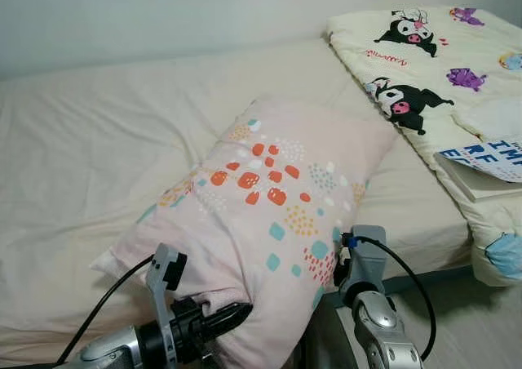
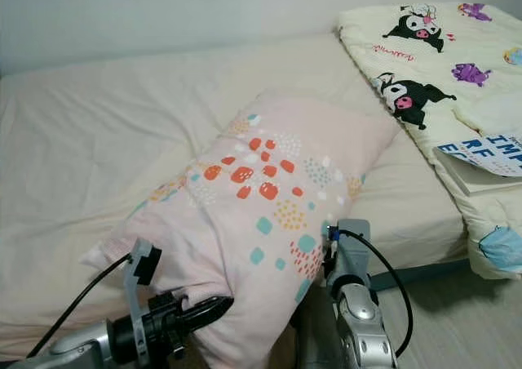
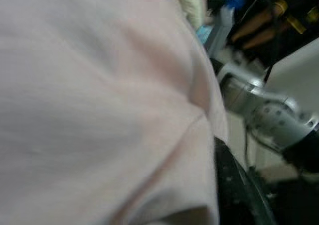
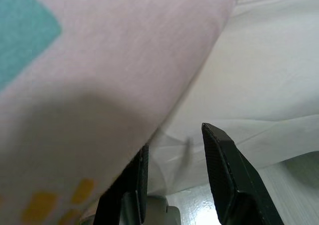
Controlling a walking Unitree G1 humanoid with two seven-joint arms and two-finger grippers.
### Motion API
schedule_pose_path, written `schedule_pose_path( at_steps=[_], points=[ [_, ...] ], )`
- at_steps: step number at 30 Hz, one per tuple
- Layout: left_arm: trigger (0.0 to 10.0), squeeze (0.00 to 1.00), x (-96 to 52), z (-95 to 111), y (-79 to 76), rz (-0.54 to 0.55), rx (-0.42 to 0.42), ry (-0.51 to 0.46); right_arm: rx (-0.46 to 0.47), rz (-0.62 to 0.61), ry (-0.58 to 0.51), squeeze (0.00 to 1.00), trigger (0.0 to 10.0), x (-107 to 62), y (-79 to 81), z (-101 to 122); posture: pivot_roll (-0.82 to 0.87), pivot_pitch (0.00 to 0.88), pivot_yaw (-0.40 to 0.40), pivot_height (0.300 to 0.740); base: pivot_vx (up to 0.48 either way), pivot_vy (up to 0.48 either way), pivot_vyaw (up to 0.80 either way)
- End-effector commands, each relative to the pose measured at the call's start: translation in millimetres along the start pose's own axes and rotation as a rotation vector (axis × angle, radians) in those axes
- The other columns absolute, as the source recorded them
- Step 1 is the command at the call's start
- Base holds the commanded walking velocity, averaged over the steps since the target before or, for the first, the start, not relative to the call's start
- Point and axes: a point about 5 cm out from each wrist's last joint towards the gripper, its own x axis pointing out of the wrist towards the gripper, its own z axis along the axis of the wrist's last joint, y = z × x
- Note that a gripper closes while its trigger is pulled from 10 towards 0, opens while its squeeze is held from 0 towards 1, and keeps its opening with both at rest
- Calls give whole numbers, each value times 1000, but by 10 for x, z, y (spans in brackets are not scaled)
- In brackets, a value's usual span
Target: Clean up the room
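Observation:
A pink pillow (image 1: 277,189) with orange and teal spots lies slanted across the near edge of the bed (image 1: 98,140), its lower end hanging over the edge. My left gripper (image 1: 232,313) is at that lower left corner, shut on a fold of the pillow's fabric; one black finger (image 3: 237,195) shows beside the cloth. My right gripper (image 4: 174,138) is under the pillow's lower right side and open, with the pillow (image 4: 99,75) pressing on one finger (image 4: 135,182) and the sheet showing through the gap.
A cream blanket (image 1: 424,67) printed with cartoon figures is spread over the right side of the bed. A white book (image 1: 489,169) lies on it near the edge. Light floor (image 1: 473,328) shows at the lower right.

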Motion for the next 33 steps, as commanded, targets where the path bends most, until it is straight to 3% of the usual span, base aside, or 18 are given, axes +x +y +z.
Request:
schedule_pose_path(
  at_steps=[1,5,8,10,11,13,16,17,18,19,20,21,23,25,26,28,30,33],
  points=[
    [10000,0,-129,121,63,17,55,3,8,2,9,0,10000,-2,28,-47,-34,127,5,508,0,0,0],
    [10000,0,-301,209,124,0,77,26,7,0,16,0,10000,-4,28,-74,-30,125,7,508,0,0,0],
    [10000,0,-478,196,176,-1,127,124,7,-1,20,0,10000,-4,29,-91,-23,126,11,508,0,0,0],
    [10000,0,-706,145,269,31,173,307,5,-1,36,0,10000,-8,37,-129,-19,124,11,508,0,0,0],
    [10000,0,-706,145,269,31,173,307,5,-1,36,0,10000,-8,37,-129,-19,124,11,508,0,0,0],
    [10000,0,-868,129,372,81,217,439,1,0,50,0,10000,-12,45,-162,-18,122,10,508,0,0,0],
    [10000,0,-962,270,632,256,309,466,-5,-3,54,0,10000,-20,46,-181,-12,120,5,508,0,0,0],
    [10000,0,-989,407,806,383,392,445,-5,-6,56,0,10000,-24,43,-189,-11,115,3,508,0,0,0],
    [10000,0,-989,407,806,383,392,445,-5,-6,56,0,10000,-24,43,-189,-11,115,3,508,0,0,0],
    [10000,0,-1011,619,1022,560,472,381,-10,-15,69,0,10000,-36,32,-218,-13,110,0,508,0,0,0],
    [10000,0,-1011,619,1022,560,472,381,-10,-15,69,0,10000,-36,32,-218,-13,110,0,508,0,0,0],
    [10000,0,-1030,817,1192,715,548,306,-14,-27,84,0,10000,-50,15,-250,-16,107,-2,508,0,0,0],
    [10000,0,-1030,817,1192,715,548,306,-14,-27,84,0,10000,-50,15,-250,-16,107,-2,508,0,0,0],
    [10000,0,-1015,1266,1442,1010,588,3,-26,-48,112,0,10000,-113,-43,-347,-14,94,-7,508,0,0,0],
    [10000,0,-1015,1266,1442,1010,588,3,-26,-48,112,0,10000,-113,-43,-347,-14,94,-7,508,0,0,0],
    [10000,0,-928,1428,1544,1111,524,-182,-31,-52,121,0,10000,-164,-79,-399,-14,94,-7,508,0,0,0],
    [10000,0,-728,1335,1596,1040,528,-125,-35,-53,118,0,10000,-183,-97,-400,-33,88,7,508,0,0,0],
    [10000,0,-624,1251,1604,989,551,-63,-34,-59,113,0,10000,-184,-112,-388,-33,87,8,508,0,0,0]
  ],
)
